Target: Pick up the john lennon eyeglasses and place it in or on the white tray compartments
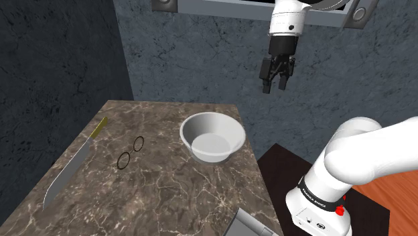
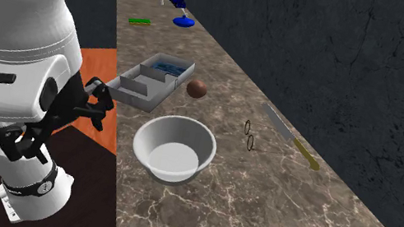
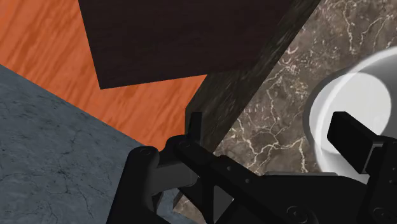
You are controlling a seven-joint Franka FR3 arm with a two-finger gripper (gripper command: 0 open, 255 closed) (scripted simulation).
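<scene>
Shoulder view, gripper: the gripper (image 1: 276, 83) hangs high in the air beyond the counter's far right corner. It points down with its fingers slightly parted and nothing between them.
Shoulder view, eyeglasses: the round wire eyeglasses (image 1: 130, 152) stand upright on the marble counter (image 1: 167, 194). They sit between the long knife (image 1: 70, 167) and the white bowl (image 1: 212, 137) and touch neither.
Shoulder view, tray: a grey corner of the tray (image 1: 251, 224) pokes in at the bottom edge.
Second exterior view, tray: the tray (image 2: 136, 96) appears whole here, with dividing walls and something blue in its far compartment. A brown ball (image 2: 197, 89) sits just beside it.
Second exterior view, eyeglasses: they stand near the knife blade on the side of the counter away from the arm, well apart from the tray.
Second exterior view, far end: a green stick (image 2: 140, 20) and blue objects (image 2: 182, 10) rest at the counter's far end.
Second exterior view, gripper: it hangs off the counter's edge, level with the tray and bowl.
Wrist view, fingers: the two black fingers (image 3: 353, 137) stand apart, released, clasping nothing.
Wrist view, below the hand: the bowl lies past one finger, and the counter's edge runs between the fingers. Beyond that edge are the orange floor (image 3: 57, 51) and the dark stand top (image 3: 191, 38).
</scene>
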